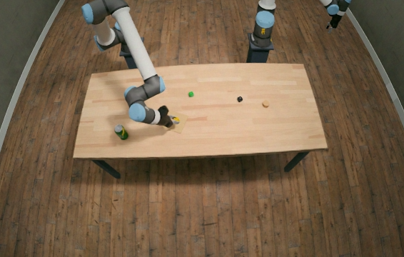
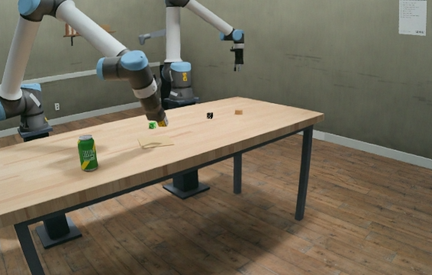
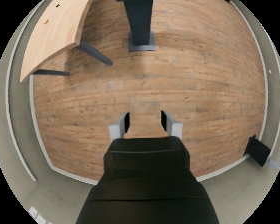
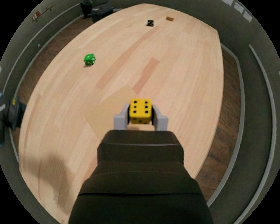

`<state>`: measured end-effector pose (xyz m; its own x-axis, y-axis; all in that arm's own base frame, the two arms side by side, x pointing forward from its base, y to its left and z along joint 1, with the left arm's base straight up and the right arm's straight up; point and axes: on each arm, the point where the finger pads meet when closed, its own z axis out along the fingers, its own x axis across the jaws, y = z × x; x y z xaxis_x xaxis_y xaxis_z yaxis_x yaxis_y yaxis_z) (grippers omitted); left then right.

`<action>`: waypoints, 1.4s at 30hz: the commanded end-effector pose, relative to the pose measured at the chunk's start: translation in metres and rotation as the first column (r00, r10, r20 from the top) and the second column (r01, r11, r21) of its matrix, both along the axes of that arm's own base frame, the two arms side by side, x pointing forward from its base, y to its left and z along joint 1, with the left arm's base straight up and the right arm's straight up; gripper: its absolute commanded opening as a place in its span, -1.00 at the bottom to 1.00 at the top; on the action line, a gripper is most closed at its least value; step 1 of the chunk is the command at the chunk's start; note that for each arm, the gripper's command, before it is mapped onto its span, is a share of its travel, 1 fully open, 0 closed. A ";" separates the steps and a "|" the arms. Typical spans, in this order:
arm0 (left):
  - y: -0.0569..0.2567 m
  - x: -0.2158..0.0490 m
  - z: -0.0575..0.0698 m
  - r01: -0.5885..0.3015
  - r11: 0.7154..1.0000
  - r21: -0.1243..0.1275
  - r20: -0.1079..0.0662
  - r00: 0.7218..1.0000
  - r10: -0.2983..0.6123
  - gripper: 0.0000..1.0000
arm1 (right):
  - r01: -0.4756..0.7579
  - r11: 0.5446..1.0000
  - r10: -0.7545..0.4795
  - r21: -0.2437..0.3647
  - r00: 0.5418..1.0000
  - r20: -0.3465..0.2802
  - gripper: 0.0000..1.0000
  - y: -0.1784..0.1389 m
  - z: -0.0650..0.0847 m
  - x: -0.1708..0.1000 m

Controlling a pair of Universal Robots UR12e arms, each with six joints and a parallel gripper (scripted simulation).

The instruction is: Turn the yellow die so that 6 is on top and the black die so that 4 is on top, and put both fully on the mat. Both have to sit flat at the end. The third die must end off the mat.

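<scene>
The yellow die (image 1: 175,119) (image 2: 162,123) (image 4: 141,110) is held between the fingers of my right gripper (image 4: 140,110), above the tan mat (image 1: 179,129) (image 2: 164,142) (image 4: 102,114). The gripper is tilted; a face with six pips points toward the right wrist camera. The black die (image 1: 240,99) (image 2: 210,115) (image 4: 150,23) rests on the table, off the mat; its top number is too small to tell. The green die (image 1: 191,94) (image 2: 152,125) (image 4: 90,59) rests on the table, off the mat. My left gripper (image 3: 145,117) (image 2: 237,69) is open and empty, high beyond the table.
A green can (image 1: 121,132) (image 2: 87,153) stands upright on the table (image 1: 223,135) (image 2: 48,176), on the same side as the right arm. A small round wooden piece (image 1: 265,103) (image 2: 238,112) (image 4: 169,18) lies beyond the black die.
</scene>
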<state>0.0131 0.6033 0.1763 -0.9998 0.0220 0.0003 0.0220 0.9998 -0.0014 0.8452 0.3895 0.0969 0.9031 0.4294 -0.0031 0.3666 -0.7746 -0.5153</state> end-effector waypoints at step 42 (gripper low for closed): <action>0.001 0.000 0.001 0.000 1.000 0.002 0.000 1.000 0.000 1.00 | 0.013 0.976 0.010 0.219 0.995 -0.101 0.14 -0.002 -0.003 0.002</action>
<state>0.0131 0.6033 0.1763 -0.9998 0.0220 0.0003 0.0220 0.9998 -0.0014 0.8465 0.3873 0.0930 0.9035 0.4286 -0.0022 0.3016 -0.6395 -0.7071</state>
